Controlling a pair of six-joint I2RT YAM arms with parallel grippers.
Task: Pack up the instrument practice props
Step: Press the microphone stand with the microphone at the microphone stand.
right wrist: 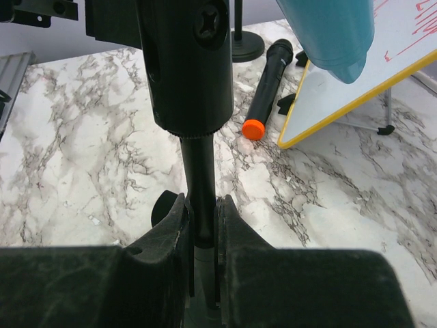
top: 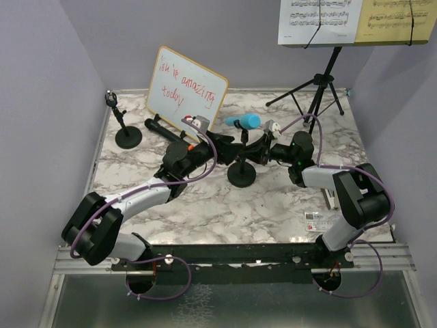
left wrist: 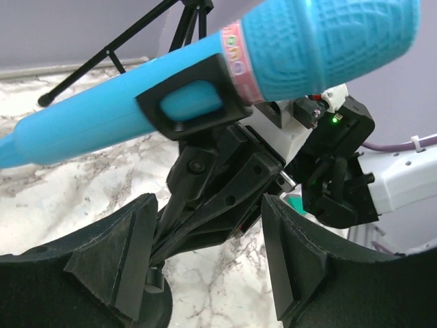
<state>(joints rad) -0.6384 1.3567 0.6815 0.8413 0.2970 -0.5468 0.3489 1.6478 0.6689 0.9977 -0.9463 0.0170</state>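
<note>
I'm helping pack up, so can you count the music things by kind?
Microphones: 2, blue microphone and black microphone
Mic holders: 2, left mic holder and middle mic holder
Music sheets: 2, white sheet and yellow sheet
Music stand: 1
Total: 7

Right gripper (right wrist: 203, 225), fingers clamped on the thin upright post of a black mic holder (right wrist: 202, 164). Upper right: tail of the blue microphone (right wrist: 331, 31). On the marble surface (right wrist: 89, 137), toward its far edge, an orange-capped black microphone (right wrist: 268, 85) lies beside the tilted whiteboard (right wrist: 355, 89).
</note>
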